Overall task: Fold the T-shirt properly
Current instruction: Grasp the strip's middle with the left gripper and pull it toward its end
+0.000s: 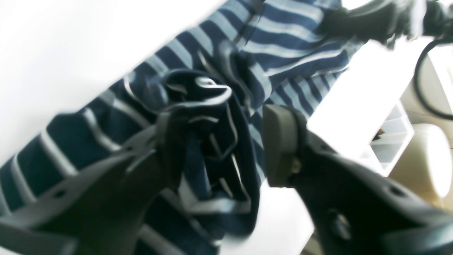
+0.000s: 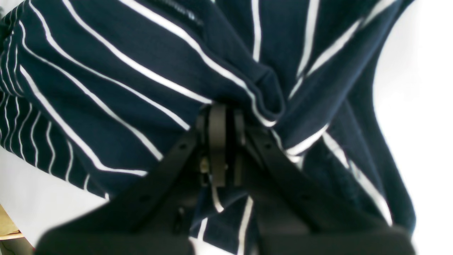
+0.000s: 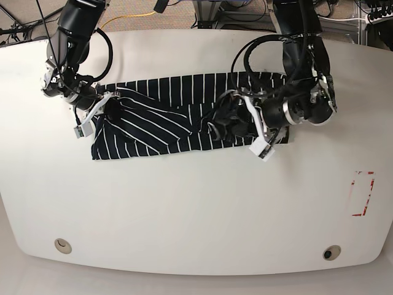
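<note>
The T-shirt [image 3: 166,123], dark navy with thin white stripes, lies as a wide rumpled band across the back half of the white table [image 3: 196,209]. My right gripper [image 3: 109,109] is at its left end. In the right wrist view that gripper [image 2: 222,109] is shut on a gathered fold of the T-shirt [image 2: 106,88]. My left gripper [image 3: 236,123] sits over the bunched right part. In the left wrist view its fingers [image 1: 279,145] stand apart, open, with a crumpled lump of T-shirt [image 1: 283,42] between them, close to the left finger.
A red outline mark [image 3: 362,193] is on the table at the right. Two round fittings [image 3: 61,246] [image 3: 331,252] sit near the front edge. Cables and stands crowd the floor behind the table. A white shelf unit [image 1: 389,141] shows beyond the table edge.
</note>
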`<state>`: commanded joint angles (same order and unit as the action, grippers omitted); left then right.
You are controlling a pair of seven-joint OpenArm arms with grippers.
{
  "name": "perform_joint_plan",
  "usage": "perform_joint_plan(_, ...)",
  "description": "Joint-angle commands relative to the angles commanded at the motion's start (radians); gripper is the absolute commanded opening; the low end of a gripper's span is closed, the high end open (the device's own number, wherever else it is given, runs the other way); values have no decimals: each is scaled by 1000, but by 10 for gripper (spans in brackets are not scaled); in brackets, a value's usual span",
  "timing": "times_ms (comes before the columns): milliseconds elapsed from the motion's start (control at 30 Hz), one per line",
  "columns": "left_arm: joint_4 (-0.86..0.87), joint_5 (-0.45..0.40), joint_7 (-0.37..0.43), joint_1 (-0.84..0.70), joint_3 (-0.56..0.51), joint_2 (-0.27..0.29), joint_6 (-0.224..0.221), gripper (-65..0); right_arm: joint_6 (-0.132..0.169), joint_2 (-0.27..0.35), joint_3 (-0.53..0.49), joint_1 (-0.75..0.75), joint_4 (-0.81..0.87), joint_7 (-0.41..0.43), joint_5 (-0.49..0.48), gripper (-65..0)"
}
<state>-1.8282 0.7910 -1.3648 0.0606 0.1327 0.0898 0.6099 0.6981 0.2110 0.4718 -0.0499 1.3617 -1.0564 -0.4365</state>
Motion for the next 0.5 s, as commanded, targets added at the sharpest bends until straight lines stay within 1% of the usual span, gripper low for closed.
perform_joint_plan(33,-23,0,0,5,-15,0,-3,-286,0,0,0,0,0,0,0,-629)
perform_joint_plan(133,-83,0,0,5,-60,0,14,-286,0,0,0,3,0,0,0,-629)
perform_joint_plan(267,-101,-5,0,5,-49,-9,34,-290,0,0,0,12,0,0,0,-629)
perform_joint_plan(400,-98,-8,0,5,55,-72,35,-290,0,0,3,38,9,-5,0,-625)
perform_joint_plan(500,-98,-8,0,-17,98,-126,35,-290,0,0,5,41,46,-23,0,-623)
